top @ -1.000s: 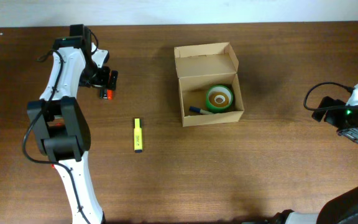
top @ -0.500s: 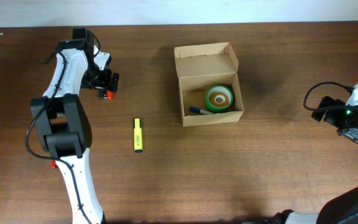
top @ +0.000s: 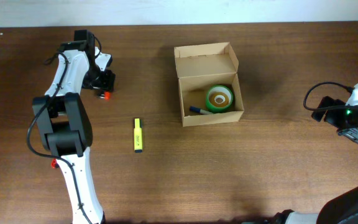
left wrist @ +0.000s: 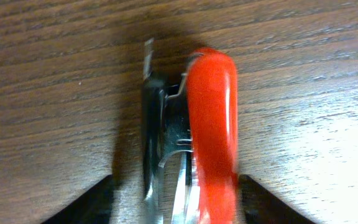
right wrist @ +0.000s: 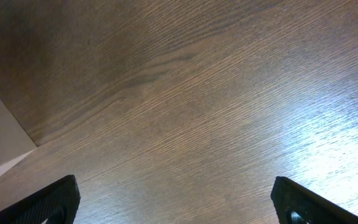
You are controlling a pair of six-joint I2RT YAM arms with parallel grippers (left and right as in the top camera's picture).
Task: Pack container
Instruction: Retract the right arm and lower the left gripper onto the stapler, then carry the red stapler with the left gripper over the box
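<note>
My left claw [left wrist: 178, 186] straddles the stapler [left wrist: 210, 124], jaws apart, not yet pinching. Its rounded red top could slip sideways if I squeeze off-centre.

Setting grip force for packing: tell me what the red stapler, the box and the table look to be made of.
Stapler: glossy orange-red top, likely plastic, judging by its smooth highlights; the bright, reflective middle strip looks like metal; the dark base is unclear.
Cardboard box: matte tan cardboard, with folded flaps.
Table: brown wood or wood-look laminate, with visible grain and a slight sheen.
</note>
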